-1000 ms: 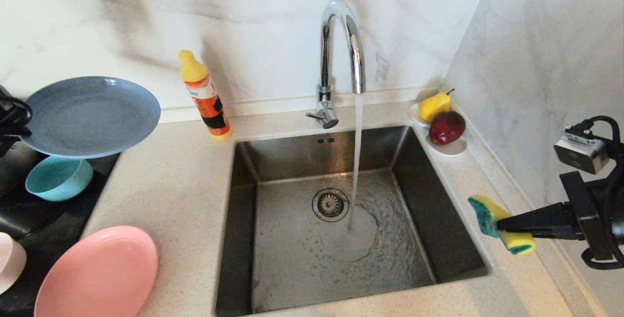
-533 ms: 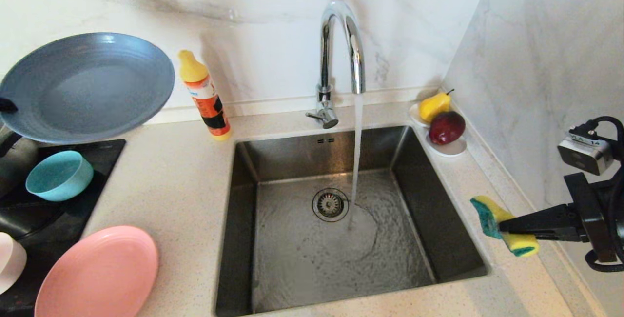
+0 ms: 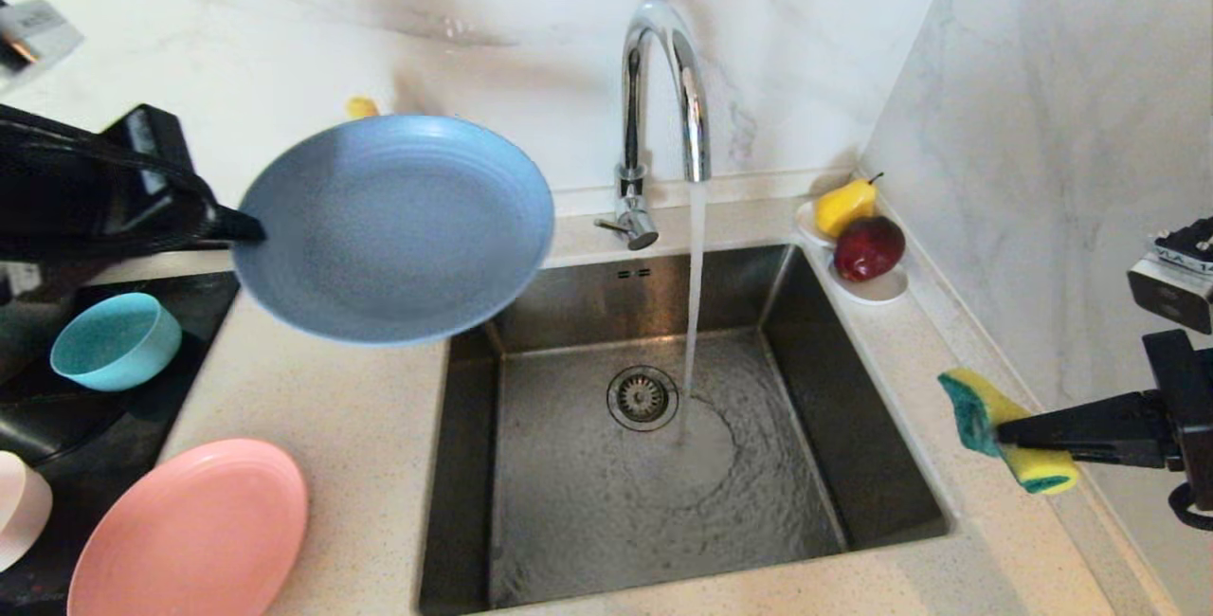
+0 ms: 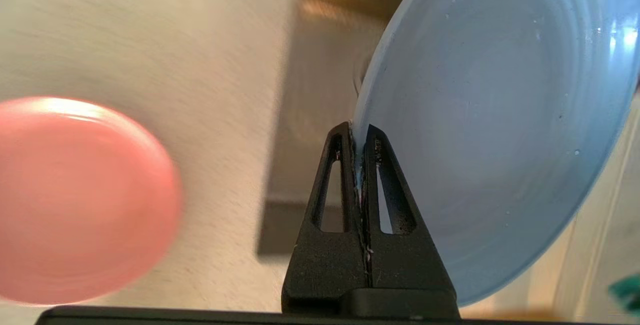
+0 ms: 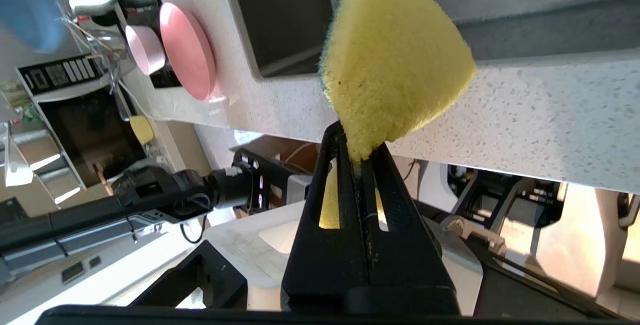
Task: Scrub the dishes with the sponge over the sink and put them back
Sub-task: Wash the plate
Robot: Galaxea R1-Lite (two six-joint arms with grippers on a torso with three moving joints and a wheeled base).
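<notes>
Honestly, your left gripper [image 3: 248, 229] pinches blue plate [image 3: 393, 227] by thin rim only, plate hanging just left of faucet [image 3: 663, 95], partly over sink [image 3: 843, 426]. Running water could twist it loose. Right gripper [image 3: 995, 430] clamps sponge [image 3: 1004, 428] right of sink; squashed corner might slip out.

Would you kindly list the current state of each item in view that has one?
Grey-blue plate: held by its rim in the left gripper, lifted, partly over the sink's corner.
Sponge: pinched in the right gripper, off the counter.
Faucet: running.
Sink: wet, no dishes inside.
Salmon-pink plate: on the counter.
Teal bowl: upright, empty.
</notes>
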